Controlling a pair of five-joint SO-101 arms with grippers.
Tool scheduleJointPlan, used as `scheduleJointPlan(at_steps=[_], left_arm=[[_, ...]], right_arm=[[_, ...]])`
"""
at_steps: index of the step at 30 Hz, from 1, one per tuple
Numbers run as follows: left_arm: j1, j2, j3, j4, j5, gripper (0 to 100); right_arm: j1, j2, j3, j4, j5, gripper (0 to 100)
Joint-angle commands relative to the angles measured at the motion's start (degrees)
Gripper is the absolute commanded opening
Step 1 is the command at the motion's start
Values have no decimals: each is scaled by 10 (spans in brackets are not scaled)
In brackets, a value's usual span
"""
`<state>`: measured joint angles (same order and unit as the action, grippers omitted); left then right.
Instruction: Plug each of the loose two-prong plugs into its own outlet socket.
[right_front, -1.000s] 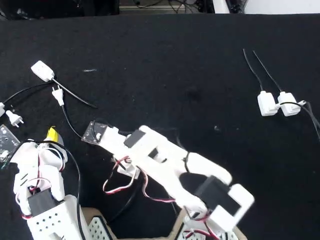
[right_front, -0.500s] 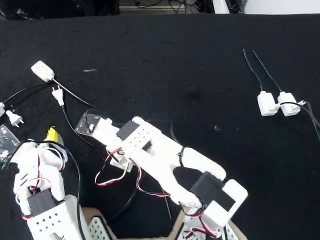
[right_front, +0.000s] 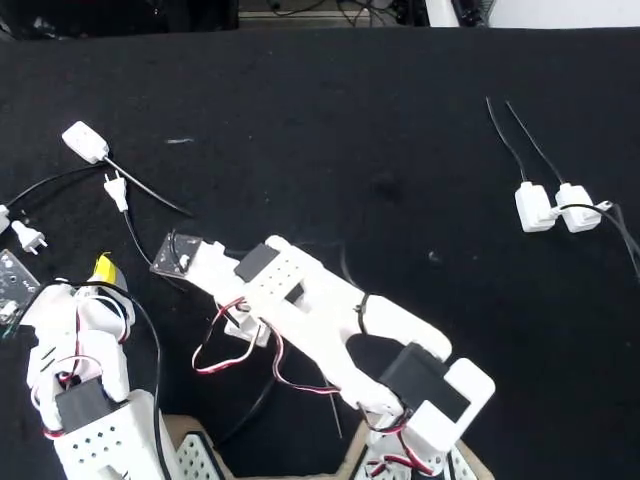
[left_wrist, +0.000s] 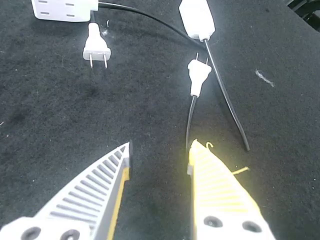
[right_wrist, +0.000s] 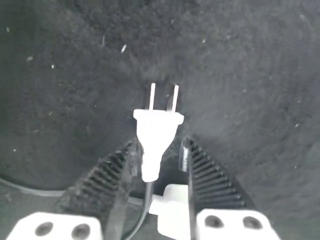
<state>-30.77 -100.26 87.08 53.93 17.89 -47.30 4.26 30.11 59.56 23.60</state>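
Right gripper (right_wrist: 158, 142), jaws spread, straddling the tail of a plug (right_wrist: 156, 131); the prongs point away from the jaws. One jaw touches the plug, the other stands just apart. A sound grip probably needs the jaws centred, then closed squarely, keeping the prongs level. Left gripper (left_wrist: 161, 143), jaws spread; a socket (left_wrist: 196, 17) lies well beyond them.

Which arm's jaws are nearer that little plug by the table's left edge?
Left. The left gripper, jaws open, faces the plug ahead; the right gripper sits farther off, beyond the left one.
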Motion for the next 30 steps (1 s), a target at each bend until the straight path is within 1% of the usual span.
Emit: scheduleJointPlan(at_steps=[1,11,17,23,25,27,30], left_arm=[[-4,-5,-33,-9,4,195],[-4,-5,-33,-9,4,195],[-4,-5,-33,-9,4,195],[-4,-5,-33,-9,4,195],[-4,-5,-33,-9,4,195],[-4,-5,-33,-9,4,195],[-4,-5,-33,-9,4,195]], right_arm=[[2,-3,6,-10,32,130],[-5,-2,13,-45,34,132],[-4,0,14,-45,37,132],[-4,42,8,-52,38,124],[-4,39,8,-55,38,79],[-4,27,9,-62,33,5],[-4,-5,13,-60,25,9]])
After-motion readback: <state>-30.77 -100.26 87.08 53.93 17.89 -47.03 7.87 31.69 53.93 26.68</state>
